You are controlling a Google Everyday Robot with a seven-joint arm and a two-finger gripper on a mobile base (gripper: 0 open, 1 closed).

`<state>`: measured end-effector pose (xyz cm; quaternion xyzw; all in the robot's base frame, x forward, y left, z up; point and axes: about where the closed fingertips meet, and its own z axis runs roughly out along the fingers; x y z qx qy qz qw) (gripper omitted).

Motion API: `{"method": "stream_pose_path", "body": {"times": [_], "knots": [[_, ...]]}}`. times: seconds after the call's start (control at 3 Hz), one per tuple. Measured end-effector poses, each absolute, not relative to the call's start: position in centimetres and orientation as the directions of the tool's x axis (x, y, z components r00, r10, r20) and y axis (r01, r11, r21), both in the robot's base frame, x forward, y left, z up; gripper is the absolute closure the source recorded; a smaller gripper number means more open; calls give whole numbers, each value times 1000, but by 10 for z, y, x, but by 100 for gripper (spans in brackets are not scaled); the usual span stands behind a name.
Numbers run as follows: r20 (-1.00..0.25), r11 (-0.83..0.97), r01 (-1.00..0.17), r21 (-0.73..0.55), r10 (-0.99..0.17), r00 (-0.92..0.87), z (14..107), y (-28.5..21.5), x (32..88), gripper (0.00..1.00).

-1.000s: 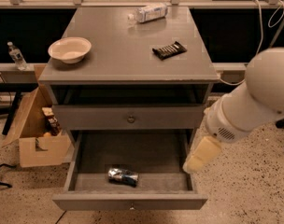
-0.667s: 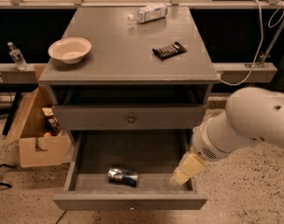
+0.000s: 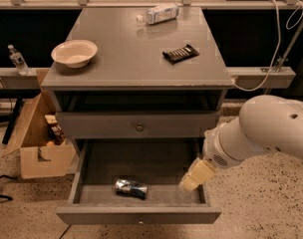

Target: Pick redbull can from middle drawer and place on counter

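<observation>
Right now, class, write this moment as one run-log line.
phase: pre-grasp | gripper: right side of open middle drawer, clear of can | redbull can: lying in drawer | counter: no can yet

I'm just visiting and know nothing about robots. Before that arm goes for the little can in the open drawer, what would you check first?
1. Middle drawer pulled out far enough: ok, its dark inside is open to view.
2. Redbull can in sight: ok, near the drawer's front.
3. Can standing upright: not ok, it lies on its side.
4. Gripper lined up with the can: not ok, it hangs at the drawer's right side, apart from the can.
5. Free spot on the counter: ok, bare grey shows between the bowl and the snack bar.
6. Water bottle out of the way: ok, it lies at the counter's far edge.
</observation>
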<state>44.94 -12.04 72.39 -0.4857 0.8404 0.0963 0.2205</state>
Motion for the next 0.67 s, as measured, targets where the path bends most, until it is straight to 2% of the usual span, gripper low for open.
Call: {"method": "stream_pose_path", "body": {"times": [0.67], "knots": [[-481, 453, -892, -7, -783, -394, 653, -88, 458, 0]]}}
